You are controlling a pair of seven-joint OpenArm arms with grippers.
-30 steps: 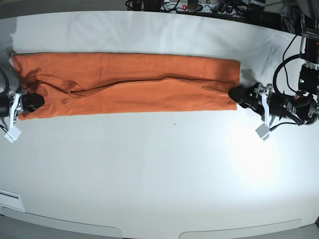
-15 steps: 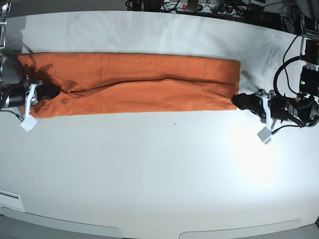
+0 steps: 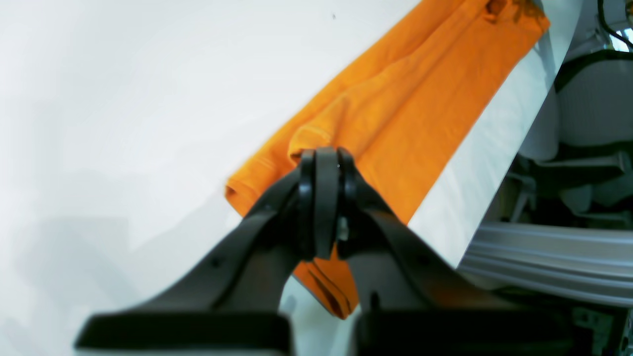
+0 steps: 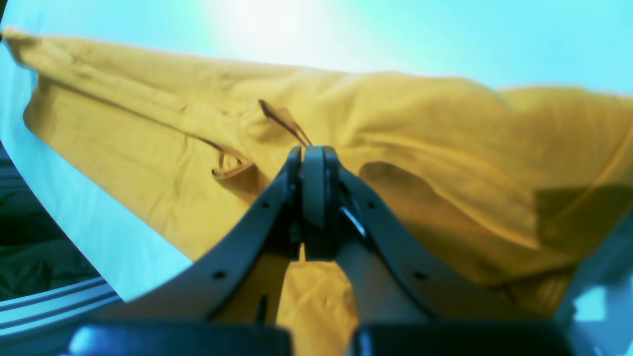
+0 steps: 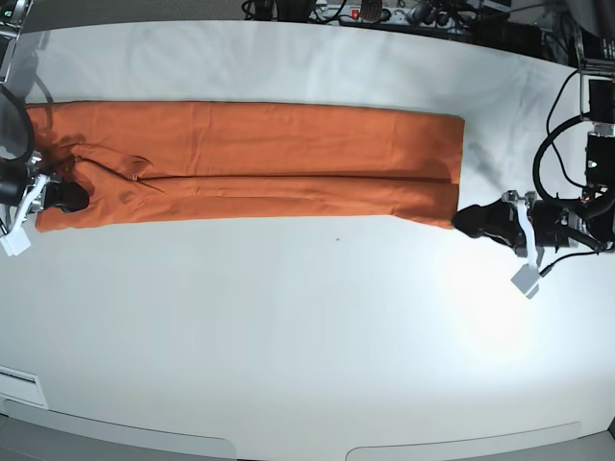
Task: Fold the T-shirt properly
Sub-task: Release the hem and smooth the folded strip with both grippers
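Item: plain orange short-sleeved T-shirt of thin soft fabric [image 5: 259,161], lying as a long narrow band across the far half of the white table [image 5: 307,336]. Both long sides appear already turned in; a seam line runs lengthwise down the middle. The band lies flat, with light creasing toward the collar end.

Left gripper [image 5: 468,219]: black, at the hem end of the band, on the right of the base view. Jaws together. The left wrist view shows the tips [image 3: 324,163] meeting over the near corner of the cloth [image 3: 395,113]; whether fabric is pinched between them I cannot tell.

Right gripper [image 5: 69,198]: black, at the collar end. Jaws together. In the right wrist view the tips [image 4: 312,158] sit on rumpled fabric [image 4: 420,148] beside a small loop of neckline; again no clear pinch is visible.

Step in hand, by my reading: the lengthwise folds are still being straightened, with the arms placed at opposite ends.

The later crosswise fold calls for: a sure hold on all layers at one end, a low lift and an even carry over toward the other end, so the turned-in sides do not slip open. Thin cloth will sag and drag if lifted by a single point.
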